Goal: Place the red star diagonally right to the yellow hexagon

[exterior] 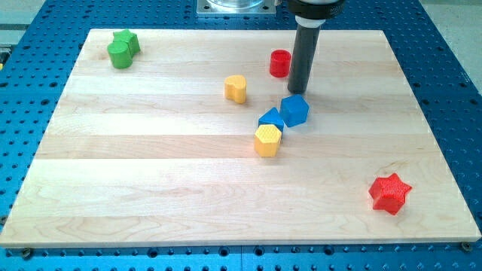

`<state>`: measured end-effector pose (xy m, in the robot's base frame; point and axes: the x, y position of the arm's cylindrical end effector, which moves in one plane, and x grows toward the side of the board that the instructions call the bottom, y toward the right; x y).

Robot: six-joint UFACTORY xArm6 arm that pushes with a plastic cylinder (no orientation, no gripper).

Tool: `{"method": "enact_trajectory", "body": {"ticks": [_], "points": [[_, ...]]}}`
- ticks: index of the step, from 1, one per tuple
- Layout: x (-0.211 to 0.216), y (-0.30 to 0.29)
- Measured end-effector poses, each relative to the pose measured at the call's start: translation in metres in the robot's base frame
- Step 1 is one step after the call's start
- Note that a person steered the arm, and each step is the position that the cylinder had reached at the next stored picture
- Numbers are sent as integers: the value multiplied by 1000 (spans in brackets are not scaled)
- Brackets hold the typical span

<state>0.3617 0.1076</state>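
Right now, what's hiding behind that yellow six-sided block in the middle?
Behind the yellow hexagon, towards the view's top, sits a blue block touching it; its lower part is covered. A second blue block sits beside that, with my tip just behind it.

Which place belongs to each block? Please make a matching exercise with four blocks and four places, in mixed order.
Blocks:
1. red star
2. green blocks
3. yellow hexagon
4. red cylinder

Places:
A. the view's top left corner
B. just left of my tip
C. the view's bottom right
D. touching a blue block, near the centre

Pairs: 1-C, 2-A, 3-D, 4-B
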Motion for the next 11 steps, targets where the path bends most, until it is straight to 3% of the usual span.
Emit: {"method": "enact_trajectory", "body": {"ticks": [2,5,7,11], "points": [[60,78],[214,170],[235,132],[231,115]]}}
